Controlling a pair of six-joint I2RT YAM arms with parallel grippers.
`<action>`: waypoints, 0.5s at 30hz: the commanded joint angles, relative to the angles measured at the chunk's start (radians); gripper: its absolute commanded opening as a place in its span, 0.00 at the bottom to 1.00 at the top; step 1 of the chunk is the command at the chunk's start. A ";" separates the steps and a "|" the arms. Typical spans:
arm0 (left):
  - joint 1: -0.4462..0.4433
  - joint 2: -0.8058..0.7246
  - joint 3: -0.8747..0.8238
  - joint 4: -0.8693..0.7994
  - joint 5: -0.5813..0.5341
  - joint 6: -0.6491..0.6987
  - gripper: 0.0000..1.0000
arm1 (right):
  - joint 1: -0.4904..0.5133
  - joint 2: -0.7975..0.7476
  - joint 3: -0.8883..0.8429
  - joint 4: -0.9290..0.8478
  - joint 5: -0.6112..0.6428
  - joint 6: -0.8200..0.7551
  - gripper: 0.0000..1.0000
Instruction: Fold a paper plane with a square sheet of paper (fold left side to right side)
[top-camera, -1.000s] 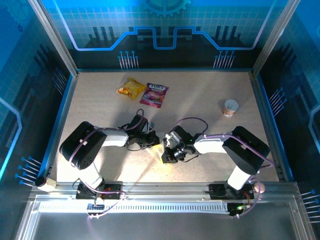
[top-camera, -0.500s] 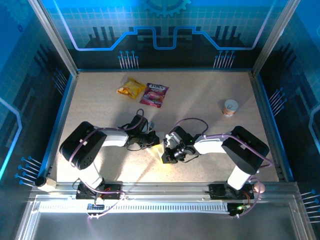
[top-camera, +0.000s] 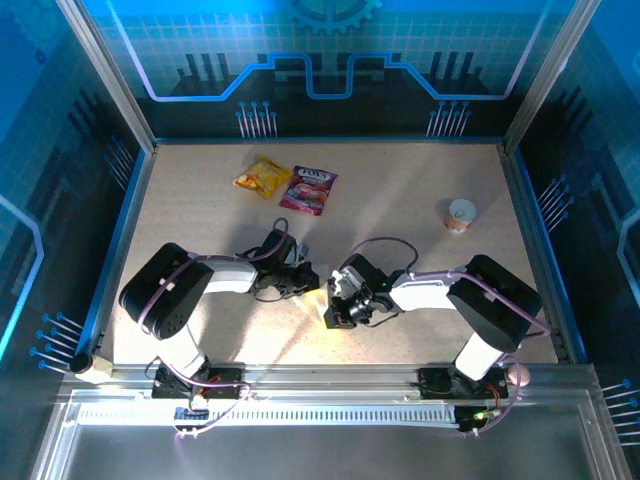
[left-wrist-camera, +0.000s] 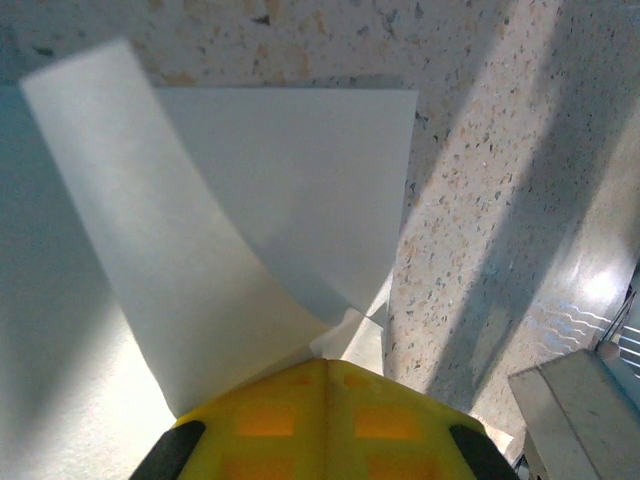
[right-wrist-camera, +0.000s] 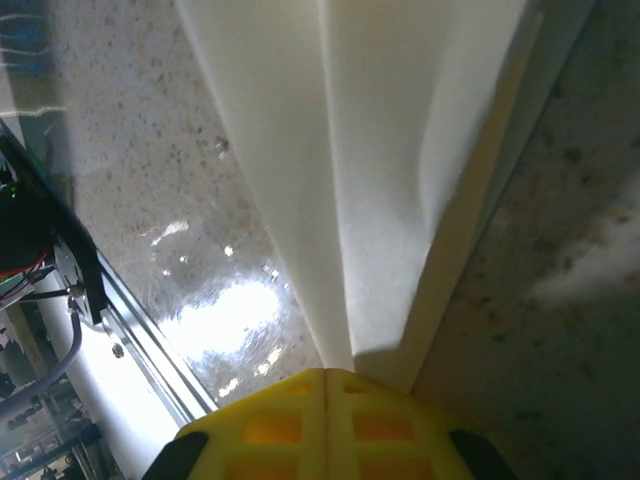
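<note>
The square sheet of paper (top-camera: 327, 308) lies at the table's centre, partly folded, between both grippers. In the left wrist view the paper (left-wrist-camera: 290, 200) is white, with one flap curling up over a flat layer. My left gripper (left-wrist-camera: 325, 365) is shut, its yellow fingers pinching the paper's near corner; from above the left gripper (top-camera: 312, 288) sits just left of the sheet. In the right wrist view the paper (right-wrist-camera: 380, 150) runs away as a long creased ridge. My right gripper (right-wrist-camera: 326, 372) is shut on its edge, and the right gripper (top-camera: 336, 314) shows at the sheet's right side.
A yellow snack packet (top-camera: 262, 177) and a pink snack packet (top-camera: 309, 188) lie at the back left. A small round white cup (top-camera: 461, 214) stands at the right. The speckled table (top-camera: 200, 220) is walled by blue panels. A metal rail (right-wrist-camera: 100, 300) runs along the near edge.
The right arm has shifted very slightly toward the near right. Both grippers stay shut on the paper at the same spot.
</note>
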 joint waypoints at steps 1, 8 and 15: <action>-0.010 0.036 -0.011 -0.112 -0.052 0.030 0.00 | 0.019 -0.056 0.031 -0.105 0.010 -0.019 0.03; -0.010 0.038 -0.005 -0.111 -0.049 0.029 0.00 | -0.019 -0.111 0.061 -0.160 0.030 -0.068 0.05; -0.009 0.040 -0.002 -0.111 -0.047 0.031 0.00 | -0.024 -0.015 0.126 -0.115 -0.020 -0.086 0.04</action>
